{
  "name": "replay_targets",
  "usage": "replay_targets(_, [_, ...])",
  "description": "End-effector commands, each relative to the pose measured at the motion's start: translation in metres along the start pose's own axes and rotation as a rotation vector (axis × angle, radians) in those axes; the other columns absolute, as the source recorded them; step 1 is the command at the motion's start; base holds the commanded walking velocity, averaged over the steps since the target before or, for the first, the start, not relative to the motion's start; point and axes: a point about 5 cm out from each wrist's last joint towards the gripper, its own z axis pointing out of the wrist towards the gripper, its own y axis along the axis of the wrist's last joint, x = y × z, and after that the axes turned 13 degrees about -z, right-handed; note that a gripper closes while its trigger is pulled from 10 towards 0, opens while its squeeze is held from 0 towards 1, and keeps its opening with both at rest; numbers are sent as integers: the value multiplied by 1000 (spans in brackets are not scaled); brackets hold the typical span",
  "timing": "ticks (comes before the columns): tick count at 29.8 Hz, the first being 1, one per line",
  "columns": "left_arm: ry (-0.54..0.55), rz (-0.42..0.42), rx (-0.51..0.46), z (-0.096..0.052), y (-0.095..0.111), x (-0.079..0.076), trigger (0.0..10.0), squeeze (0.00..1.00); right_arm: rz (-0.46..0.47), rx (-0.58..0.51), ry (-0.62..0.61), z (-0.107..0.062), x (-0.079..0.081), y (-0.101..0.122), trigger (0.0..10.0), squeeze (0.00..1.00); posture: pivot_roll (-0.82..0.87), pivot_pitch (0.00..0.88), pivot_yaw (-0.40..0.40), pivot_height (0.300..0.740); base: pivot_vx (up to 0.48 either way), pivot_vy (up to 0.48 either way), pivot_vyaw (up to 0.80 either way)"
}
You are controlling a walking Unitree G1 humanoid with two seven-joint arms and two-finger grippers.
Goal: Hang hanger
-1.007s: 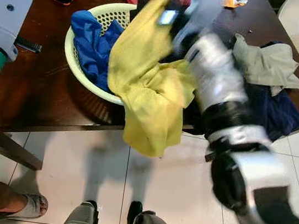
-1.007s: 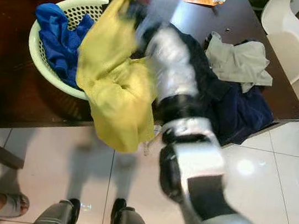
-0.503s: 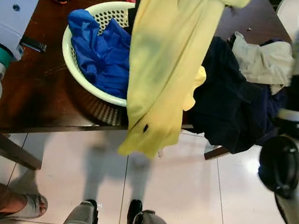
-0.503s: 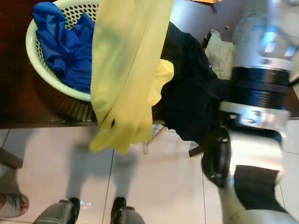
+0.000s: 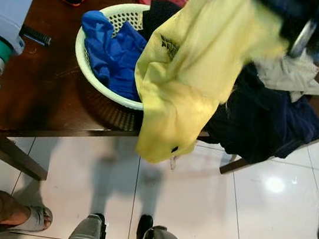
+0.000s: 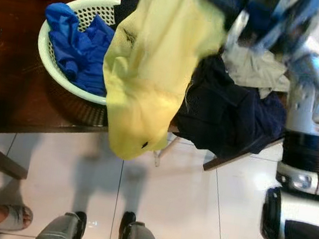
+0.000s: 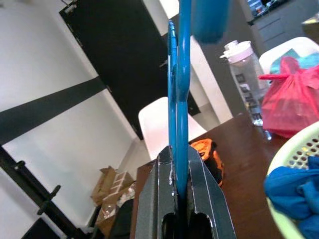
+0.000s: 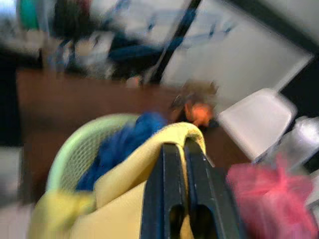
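Since half a second ago my right arm has swung up and the yellow shirt (image 5: 188, 82) still drapes over the front rim of the green basket (image 5: 96, 84), its hem hanging past the dark surface (image 5: 38, 96) edge. My right hand (image 8: 182, 149) is pinched shut on a fold of that shirt. My left hand (image 7: 179, 162) is clamped on the blue hanger (image 7: 178, 84), held upright over the surface's left end. Blue cloth (image 5: 112, 50) fills the basket; dark clothes (image 5: 265, 125) pile beside it.
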Motion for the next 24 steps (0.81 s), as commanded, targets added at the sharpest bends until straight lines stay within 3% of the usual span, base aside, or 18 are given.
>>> replay_targets(1, [-13, 3, -11, 0, 1, -2, 10000, 0, -30, 44, 84, 5, 12, -6, 10000, 0, 109, 175, -67, 740, 0, 0, 0])
replay_targets(3, [-14, 3, -10, 0, 1, -2, 10000, 0, -31, 63, 124, 9, 20, -10, 10000, 0, 109, 175, -67, 740, 0, 0, 0])
replay_targets(4, [-15, 3, -12, 0, 1, -4, 10000, 0, -43, 110, 202, 13, 33, -18, 10000, 0, 119, 176, -74, 740, 0, 0, 0])
replay_targets(5, [-15, 3, -12, 0, 1, -4, 10000, 0, -43, 110, 202, 13, 33, -18, 10000, 0, 119, 176, -74, 740, 0, 0, 0])
replay_targets(6, [-14, 5, -13, -1, 2, -4, 10000, 0, -38, 146, 282, 14, 45, -25, 10000, 0, 120, 176, -79, 740, 0, 0, 0])
replay_targets(7, [-9, 8, -11, -2, 1, -3, 10000, 0, -43, 196, 372, 12, 59, -33, 10000, 259, 117, 177, -82, 740, 0, 0, 0])
replay_targets(9, [-9, 8, -11, -2, 1, -3, 10000, 0, -43, 196, 372, 12, 59, -33, 10000, 259, 117, 177, -82, 740, 0, 0, 0])
replay_targets(10, [-6, 10, -10, -3, 1, -3, 10000, 0, -52, 245, 432, 10, 67, -41, 10000, 1000, 113, 177, -85, 740, 0, 0, 0])
replay_targets(11, [-5, 10, -8, -3, 0, -3, 10000, 0, -72, 321, 487, 4, 74, -51, 10000, 1000, 111, 178, -88, 740, 0, 0, 0])
replay_targets(15, [-5, 4, -5, -4, -1, -4, 10000, 0, -61, 406, 531, -5, 80, -64, 10000, 1000, 111, 178, -88, 740, 0, 0, 0])
replay_targets(18, [-7, 2, -3, -5, -2, -4, 10000, 0, -34, 408, 441, -8, 71, -65, 10000, 961, 107, 178, -88, 740, 0, 0, 0])
replay_targets(19, [-8, 2, -2, -6, -2, -4, 10000, 0, -6, 382, 363, -7, 63, -62, 10000, 0, 107, 178, -89, 740, 0, 0, 0])
replay_targets(21, [-9, 1, 0, -6, -3, -4, 10000, 0, 127, 298, 84, -8, 33, -55, 10000, 0, 107, 178, -99, 740, 0, 0, 0])
replay_targets(22, [-9, 1, 0, -6, -3, -4, 10000, 0, 127, 298, 84, -8, 33, -55, 10000, 0, 107, 178, -99, 740, 0, 0, 0])
replay_targets(24, [-10, 0, 1, -7, -4, -6, 10000, 0, 259, 246, -128, -13, 16, -54, 10000, 0, 106, 179, -103, 740, 0, 0, 0])
